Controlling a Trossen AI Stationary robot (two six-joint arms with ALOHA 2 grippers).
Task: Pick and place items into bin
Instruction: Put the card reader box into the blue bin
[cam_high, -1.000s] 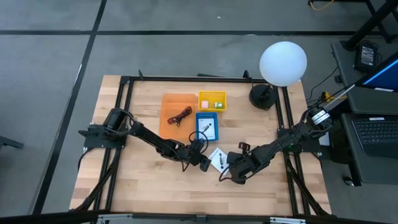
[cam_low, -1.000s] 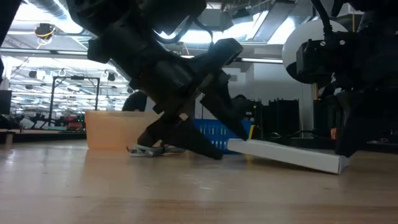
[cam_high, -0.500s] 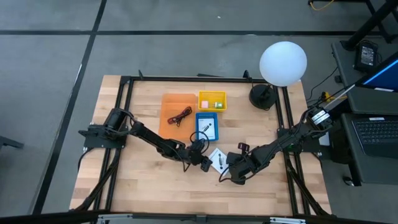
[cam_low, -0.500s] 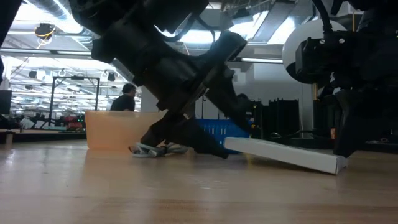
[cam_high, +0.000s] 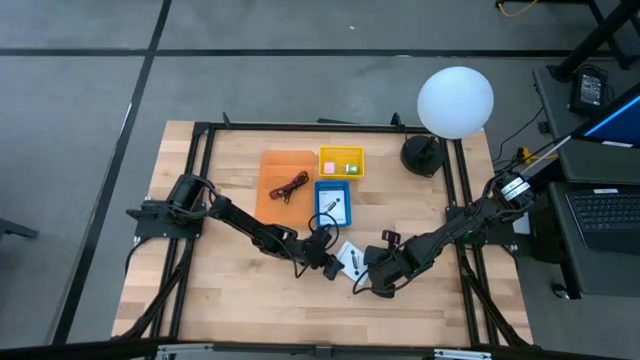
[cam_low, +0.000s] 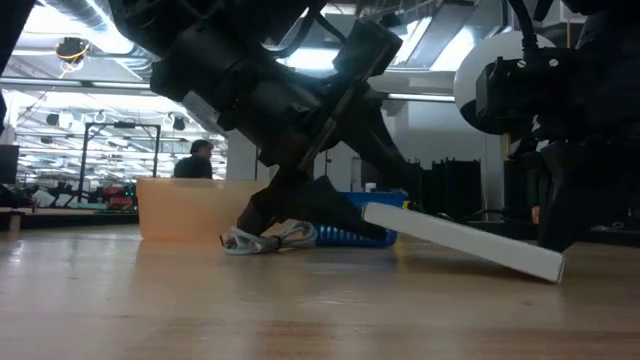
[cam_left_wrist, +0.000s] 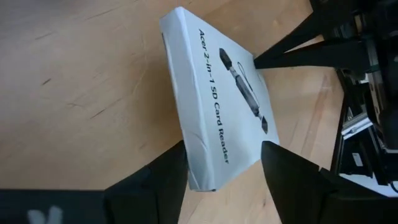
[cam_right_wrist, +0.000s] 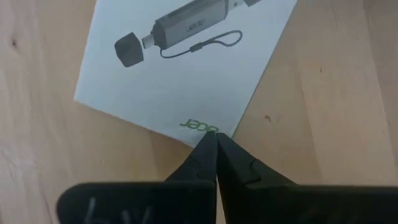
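The white box (cam_high: 351, 257) sits at desk (cam_high: 230, 290) centre, one edge tilted up; left pincer (cam_high: 331, 266) at its 9 o'clock, spread astride that edge; right pincer (cam_high: 362, 288), pressed together, touches its 5 o'clock corner.

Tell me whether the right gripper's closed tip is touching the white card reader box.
Touching. In the right wrist view, the shut right gripper meets the edge of the white box with no gap, and the low view shows the box tilted up.
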